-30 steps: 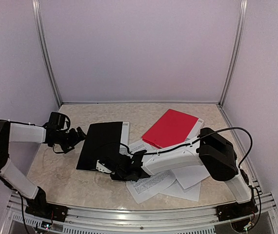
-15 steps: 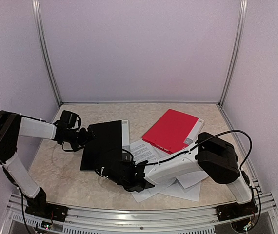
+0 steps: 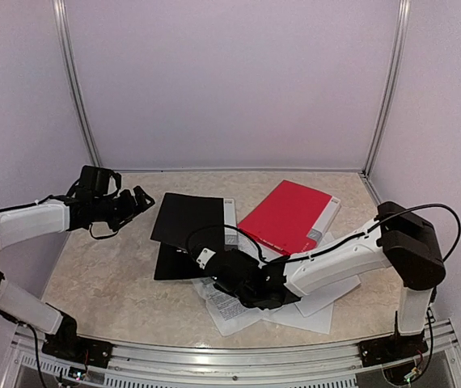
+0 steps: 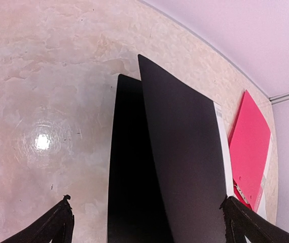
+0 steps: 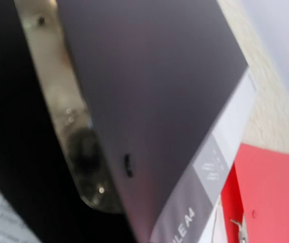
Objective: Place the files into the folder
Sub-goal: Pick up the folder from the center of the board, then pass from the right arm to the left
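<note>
**Ana:** Where are the files?

**Ben:** The files [image 3: 307, 318] lie loose and fanned out along the near edge of the bench [image 3: 101, 275], toward its near right corner and partly under the right arm. One printed sheet pokes out toward the middle. None is in a folder yet.

**Ana:** And the folder?

**Ben:** The black folder [image 3: 190, 222] sits just beside them, left of the bench's middle. Its cover [image 4: 185, 152] stands tilted up off the back panel [image 3: 174, 263], leaving a wedge of a gap. A red folder [image 3: 285, 214] lies closed nearer the right edge.

**Ana:** The claws?

**Ben:** The right claw [image 3: 208, 259] is closed right down at the cover's near edge. I judge it has the cover pinched, though its own camera doesn't show the tips. The left claw [image 3: 137, 202] is spread as wide as it goes, with nothing in it. It hovers off the folder's far left corner, pointed at it.

**Ana:** So which step?

**Ben:** Opening the folder, I'd say; loading hasn't begun. Next the cover needs laying fully over, or the left claw needs to hold it. That frees the right to work a sheet off the pile, and flat paper will be hard to pinch.
</note>
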Available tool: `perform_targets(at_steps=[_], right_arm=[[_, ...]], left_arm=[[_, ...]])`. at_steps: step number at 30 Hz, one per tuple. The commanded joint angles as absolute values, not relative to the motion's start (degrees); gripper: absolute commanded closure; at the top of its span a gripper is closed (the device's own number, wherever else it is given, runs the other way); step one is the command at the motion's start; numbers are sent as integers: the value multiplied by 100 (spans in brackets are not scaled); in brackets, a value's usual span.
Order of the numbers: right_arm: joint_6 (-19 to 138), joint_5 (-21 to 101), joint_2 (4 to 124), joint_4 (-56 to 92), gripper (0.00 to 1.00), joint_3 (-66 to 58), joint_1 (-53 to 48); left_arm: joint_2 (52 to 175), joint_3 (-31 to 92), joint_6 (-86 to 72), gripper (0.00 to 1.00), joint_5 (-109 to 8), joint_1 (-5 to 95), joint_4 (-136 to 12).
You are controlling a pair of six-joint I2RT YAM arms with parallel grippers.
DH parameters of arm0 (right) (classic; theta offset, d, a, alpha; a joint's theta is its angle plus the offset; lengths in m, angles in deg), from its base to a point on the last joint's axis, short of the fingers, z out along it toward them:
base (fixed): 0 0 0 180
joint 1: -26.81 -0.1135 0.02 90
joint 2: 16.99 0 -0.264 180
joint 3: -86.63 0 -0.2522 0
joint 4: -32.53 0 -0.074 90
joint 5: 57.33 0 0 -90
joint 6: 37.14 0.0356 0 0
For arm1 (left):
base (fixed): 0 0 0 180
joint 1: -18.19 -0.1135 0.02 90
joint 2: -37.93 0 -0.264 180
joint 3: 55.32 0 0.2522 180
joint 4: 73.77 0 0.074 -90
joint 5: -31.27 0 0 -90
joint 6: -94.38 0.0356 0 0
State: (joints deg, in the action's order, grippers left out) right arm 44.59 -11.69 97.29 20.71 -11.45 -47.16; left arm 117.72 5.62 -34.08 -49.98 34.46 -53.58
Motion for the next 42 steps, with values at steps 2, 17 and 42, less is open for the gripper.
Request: perform_targets(at_steps=[2, 17, 42], right_arm=[[6047, -896, 8913, 3055, 100, -1866, -4505], [9257, -1044, 7240, 4295, 100, -3689, -4315], [10109, -1341, 6582, 4646, 100, -4413, -4193]], left_arm=[[11355, 455, -3465, 1, -5016, 3529, -5425], [11938, 499, -3723, 1, -5021, 4016, -5686], [14113, 506, -5923, 29, -3302, 4623, -7723]])
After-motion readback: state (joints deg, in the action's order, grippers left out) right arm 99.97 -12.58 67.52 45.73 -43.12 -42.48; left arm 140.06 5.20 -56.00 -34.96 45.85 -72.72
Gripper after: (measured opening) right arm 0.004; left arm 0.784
